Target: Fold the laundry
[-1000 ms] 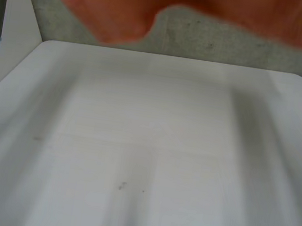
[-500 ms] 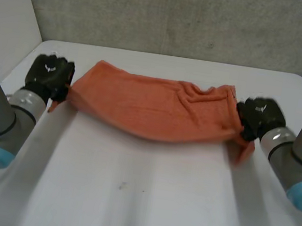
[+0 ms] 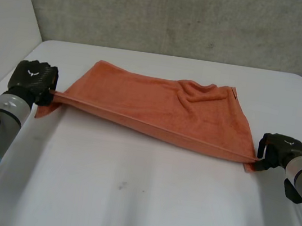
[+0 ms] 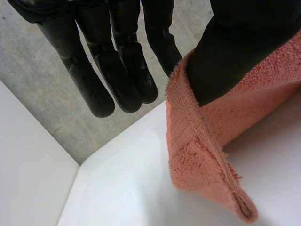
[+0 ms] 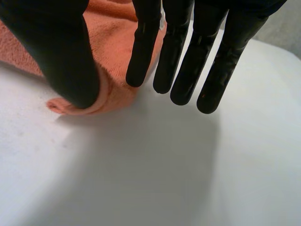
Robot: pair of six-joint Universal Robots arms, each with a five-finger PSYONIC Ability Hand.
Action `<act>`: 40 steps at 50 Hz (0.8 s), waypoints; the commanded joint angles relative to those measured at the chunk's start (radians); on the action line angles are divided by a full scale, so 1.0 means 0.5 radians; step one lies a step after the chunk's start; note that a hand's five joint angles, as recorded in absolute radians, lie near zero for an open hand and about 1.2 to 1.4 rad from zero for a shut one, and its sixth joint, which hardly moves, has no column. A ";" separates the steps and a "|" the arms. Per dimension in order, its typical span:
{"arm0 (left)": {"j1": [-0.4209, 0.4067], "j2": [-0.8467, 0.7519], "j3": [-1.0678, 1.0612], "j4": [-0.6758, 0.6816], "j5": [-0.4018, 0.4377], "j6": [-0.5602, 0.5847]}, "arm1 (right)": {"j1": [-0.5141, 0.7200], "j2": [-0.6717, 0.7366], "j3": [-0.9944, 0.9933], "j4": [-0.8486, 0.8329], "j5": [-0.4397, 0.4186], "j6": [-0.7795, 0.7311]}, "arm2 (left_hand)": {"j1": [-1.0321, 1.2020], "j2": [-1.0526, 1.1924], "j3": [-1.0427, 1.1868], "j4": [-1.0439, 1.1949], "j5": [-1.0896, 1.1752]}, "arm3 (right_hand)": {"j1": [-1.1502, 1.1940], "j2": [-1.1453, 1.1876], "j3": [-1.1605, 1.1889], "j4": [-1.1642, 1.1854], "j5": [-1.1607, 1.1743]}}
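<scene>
An orange towel [image 3: 163,106] lies spread across the far half of the white table [image 3: 137,202], its near edge stretched in a straight line between my two hands. My left hand [image 3: 31,79] is at the towel's near left corner. The left wrist view has that towel corner [image 4: 202,160] pinched against the thumb [image 4: 235,42] and hanging down from it, with the fingers [image 4: 117,70] straight. My right hand [image 3: 280,150] is at the near right corner. There the towel corner [image 5: 110,94] lies on the table beside the thumb [image 5: 61,52], and the straight fingers [image 5: 183,70] stand apart from it.
A grey wall [image 3: 182,15] runs behind the table's far edge, and a white panel [image 3: 6,17] stands at the far left. Bare tabletop lies between the towel and the near edge.
One second ago the towel hung high in front of the camera. It came down between both hands, which then drew nearer and apart, laying it flat. The right hand's fingers have loosened.
</scene>
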 commanded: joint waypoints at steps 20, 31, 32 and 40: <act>0.041 0.931 0.122 -0.916 0.006 0.013 | -0.167 -1.095 -0.317 0.903 -0.370 -0.633 | 0.520 0.394 0.402 0.401 0.516 | 1.245 0.983 1.004 1.007 1.059; 0.063 0.911 0.077 -1.254 0.166 0.243 | -0.158 -0.905 -0.352 1.389 -0.315 -1.205 | 0.520 0.394 0.402 0.401 0.516 | 1.245 0.983 1.004 1.007 1.059; 0.063 0.856 0.067 -1.254 0.163 0.270 | -0.155 -0.859 -0.327 1.389 -0.312 -1.214 | 0.520 0.394 0.402 0.401 0.516 | 1.245 0.983 1.004 1.007 1.059; 0.078 0.218 0.122 -1.258 0.144 0.583 | -0.039 -0.353 -0.244 1.300 -0.192 -1.254 | 0.520 0.394 0.402 0.401 0.516 | 1.245 0.983 1.004 1.007 1.059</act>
